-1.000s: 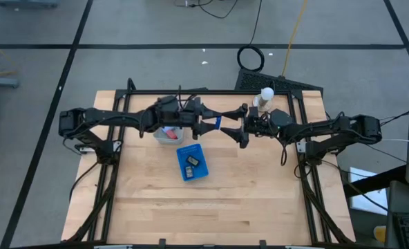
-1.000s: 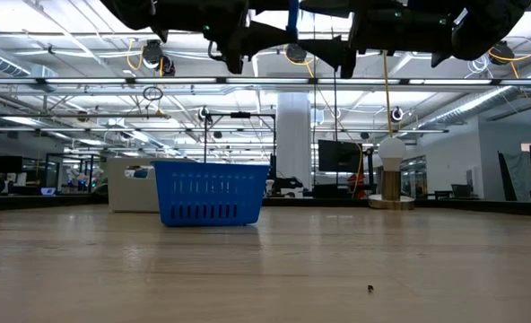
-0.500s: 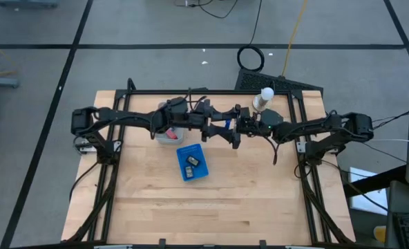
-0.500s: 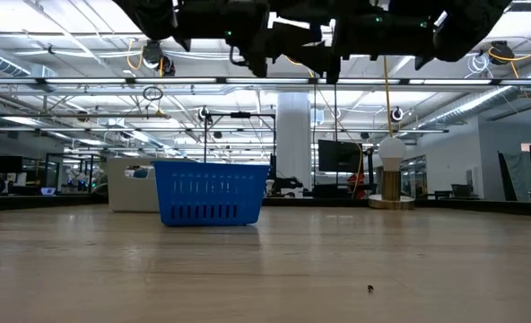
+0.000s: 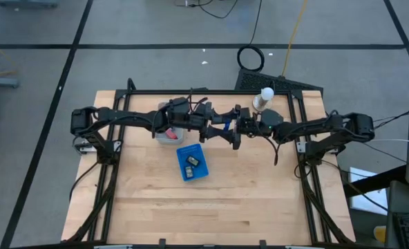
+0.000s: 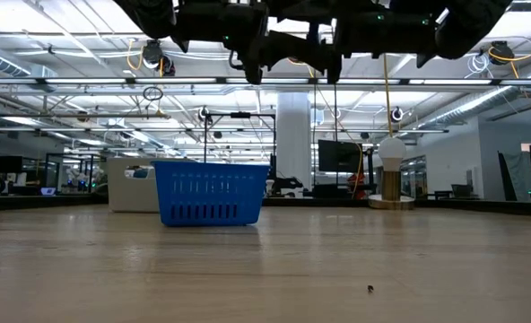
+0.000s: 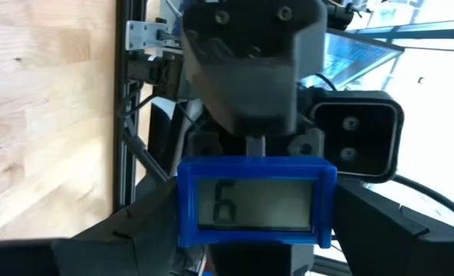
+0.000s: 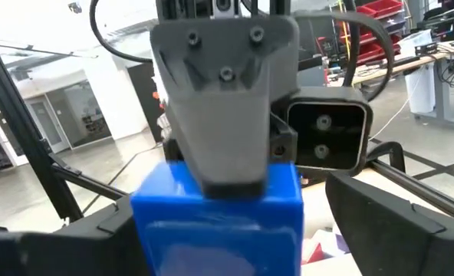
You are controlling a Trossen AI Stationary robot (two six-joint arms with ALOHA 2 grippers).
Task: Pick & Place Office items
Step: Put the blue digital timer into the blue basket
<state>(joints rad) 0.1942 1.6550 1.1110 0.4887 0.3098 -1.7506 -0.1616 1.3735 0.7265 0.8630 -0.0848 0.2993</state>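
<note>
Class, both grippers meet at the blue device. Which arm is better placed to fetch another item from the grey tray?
Left. The grey tray lies just behind the left gripper, on its side of the table; the right gripper is farther away.

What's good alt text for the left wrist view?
A small blue device with a grey display reading 6 fills the centre, between the left gripper's dark fingers; the right gripper faces it from behind.

Both arms raised, stretched inward; left gripper (image 5: 213,129) and right gripper (image 5: 226,131) meet tip-to-tip mid-table, fingers interleaved.
</note>
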